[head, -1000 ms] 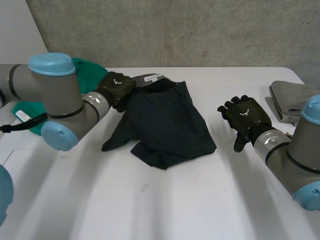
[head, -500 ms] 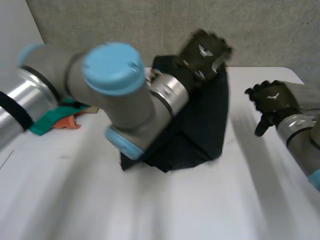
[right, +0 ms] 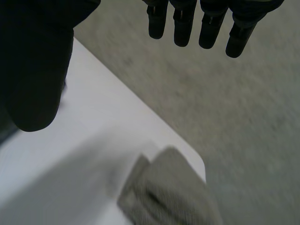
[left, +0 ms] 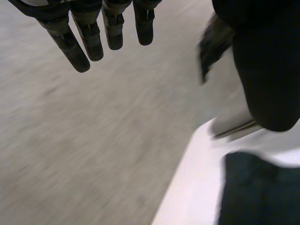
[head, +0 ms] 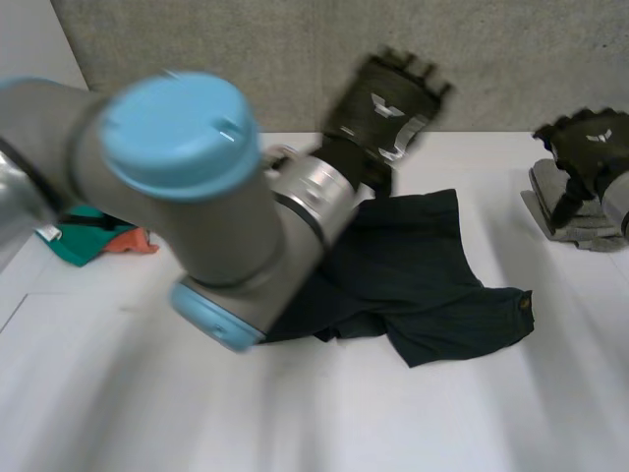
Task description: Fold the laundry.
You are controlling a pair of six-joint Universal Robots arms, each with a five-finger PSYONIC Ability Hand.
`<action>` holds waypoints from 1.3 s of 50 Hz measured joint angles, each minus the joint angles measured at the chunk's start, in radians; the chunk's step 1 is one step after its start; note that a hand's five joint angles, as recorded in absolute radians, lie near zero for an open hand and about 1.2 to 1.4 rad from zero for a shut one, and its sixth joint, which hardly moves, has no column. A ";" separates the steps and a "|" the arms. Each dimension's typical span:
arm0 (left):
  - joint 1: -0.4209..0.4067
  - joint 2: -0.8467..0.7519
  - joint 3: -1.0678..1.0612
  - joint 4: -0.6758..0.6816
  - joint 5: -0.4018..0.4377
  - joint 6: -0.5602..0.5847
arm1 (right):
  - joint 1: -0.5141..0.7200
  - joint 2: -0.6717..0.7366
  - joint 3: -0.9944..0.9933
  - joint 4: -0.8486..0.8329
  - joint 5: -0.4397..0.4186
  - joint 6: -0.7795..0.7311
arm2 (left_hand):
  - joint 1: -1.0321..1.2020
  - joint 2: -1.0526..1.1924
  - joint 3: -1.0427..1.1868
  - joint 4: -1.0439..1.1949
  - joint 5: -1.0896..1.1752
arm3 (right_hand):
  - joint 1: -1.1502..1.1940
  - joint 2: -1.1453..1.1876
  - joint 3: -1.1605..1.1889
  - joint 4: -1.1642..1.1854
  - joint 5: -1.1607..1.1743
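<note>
The left hand [head: 386, 98] hangs raised with fingers [left: 70, 44] straight, holding nothing. The dark garment [head: 423, 275] lies spread on the table [head: 295, 413] just below it. The right hand [head: 588, 147], relaxed and empty, hovers over a folded grey cloth [head: 552, 211].

grey concrete wall [head: 197, 39]; white table [head: 442, 423]

Left hand [left: 263, 65] fingers [left: 70, 44] straight, dark garment [left: 262, 192] on white table [left: 194, 194]
</note>
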 measured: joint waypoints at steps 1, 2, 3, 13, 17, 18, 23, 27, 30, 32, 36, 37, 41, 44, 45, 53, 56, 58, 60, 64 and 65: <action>0.029 0.031 -0.023 0.001 -0.034 -0.012 | 0.012 -0.025 -0.033 0.052 -0.047 -0.005 | 0.000 0.000 0.000 0.000 0.000 | 0.000 0.000 0.000 0.000 0.000; 0.055 0.054 -0.042 -0.002 -0.067 -0.023 | 0.024 -0.038 -0.058 0.089 -0.086 -0.009 | 0.000 0.000 0.000 0.000 0.000 | 0.000 0.000 0.000 0.000 0.000; 0.070 0.064 -0.052 -0.005 -0.086 -0.029 | 0.031 -0.044 -0.072 0.111 -0.111 -0.011 | 0.000 0.000 0.000 0.000 0.000 | 0.000 0.000 0.000 0.000 0.000; 0.185 0.024 -0.097 -0.181 -0.224 -0.058 | 0.125 0.120 -0.324 0.357 -0.313 -0.048 | 0.000 0.000 0.000 0.000 0.000 | 0.000 0.000 0.000 0.000 0.000; 0.203 -0.058 -0.058 -0.254 -0.217 -0.056 | 0.165 0.257 -0.429 0.400 -0.284 -0.096 | 0.000 0.000 0.000 0.000 0.000 | 0.000 0.000 0.000 0.000 0.000; 0.206 -0.083 -0.039 -0.266 -0.213 -0.055 | 0.173 0.286 -0.446 0.397 -0.274 -0.110 | 0.000 0.000 0.000 0.000 0.000 | 0.000 0.000 0.000 0.000 0.000; 0.215 -0.191 0.063 -0.300 -0.192 -0.054 | 0.203 0.390 -0.485 0.318 -0.234 -0.155 | 0.000 0.000 0.000 0.000 0.000 | 0.000 0.000 0.000 0.000 0.000; 0.218 -0.272 0.160 -0.367 -0.179 -0.057 | 0.227 0.453 -0.483 0.183 -0.208 -0.160 | 0.003 0.002 0.000 0.001 0.000 | 0.000 0.001 0.001 0.000 0.000; 0.218 -0.307 0.209 -0.436 -0.172 -0.061 | 0.242 0.490 -0.479 0.087 -0.186 -0.154 | 0.003 0.002 0.002 0.002 0.000 | 0.004 0.004 0.008 0.006 0.006; 0.216 -0.325 0.232 -0.479 -0.166 -0.065 | 0.251 0.516 -0.480 0.029 -0.170 -0.150 | 0.003 0.005 0.003 0.003 0.003 | 0.026 0.042 0.049 0.040 0.038; 0.210 -0.348 0.260 -0.541 -0.153 -0.071 | 0.268 0.568 -0.494 -0.047 -0.140 -0.145 | 0.107 0.098 0.082 0.099 0.073 | 0.245 0.262 0.266 0.254 0.252; 0.206 -0.354 0.265 -0.554 -0.149 -0.073 | 0.273 0.586 -0.503 -0.064 -0.131 -0.145 | 0.137 0.124 0.109 0.127 0.100 | 0.363 0.380 0.381 0.361 0.355; 0.195 -0.367 0.275 -0.569 -0.143 -0.076 | 0.280 0.624 -0.534 -0.074 -0.116 -0.143 | 0.451 0.429 0.404 0.419 0.391 | 0.816 0.859 0.848 0.838 0.802; 0.187 -0.372 0.292 -0.553 -0.144 -0.077 | 0.278 0.623 -0.552 -0.064 -0.114 -0.138 | 0.733 0.777 0.763 0.762 0.723 | 0.898 0.960 0.967 0.965 0.921; 0.185 -0.373 0.303 -0.537 -0.147 -0.078 | 0.276 0.616 -0.558 -0.060 -0.114 -0.134 | 0.816 0.940 0.913 0.937 0.896 | 0.898 0.960 0.972 0.969 0.921; 0.190 -0.350 0.476 -0.304 -0.211 -0.079 | 0.260 0.496 -0.630 -0.111 -0.112 -0.026 | 0.898 0.989 0.967 0.992 0.943 | 0.898 0.960 0.972 0.969 0.930; 0.200 -0.321 0.541 -0.225 -0.234 -0.082 | 0.258 0.452 -0.662 -0.154 -0.097 0.016 | 0.899 0.989 0.971 0.992 0.943 | 0.898 0.960 0.973 0.973 0.931; 0.210 -0.275 0.600 -0.154 -0.246 -0.089 | 0.256 0.400 -0.699 -0.203 -0.074 0.060 | 0.899 0.989 0.972 0.992 0.943 | 0.898 0.960 0.977 0.975 0.930; 0.214 -0.237 0.625 -0.120 -0.244 -0.095 | 0.254 0.362 -0.722 -0.231 -0.058 0.086 | 0.899 0.989 0.972 0.992 0.943 | 0.898 0.960 0.978 0.976 0.930; 0.217 -0.157 0.625 -0.076 -0.230 -0.101 | 0.247 0.295 -0.759 -0.267 -0.038 0.139 | 0.899 0.989 0.972 0.992 0.943 | 0.898 0.960 0.978 0.976 0.930; 0.217 -0.142 0.619 -0.069 -0.227 -0.101 | 0.245 0.281 -0.766 -0.272 -0.036 0.153 | 0.899 0.989 0.972 0.992 0.943 | 0.898 0.960 0.978 0.976 0.930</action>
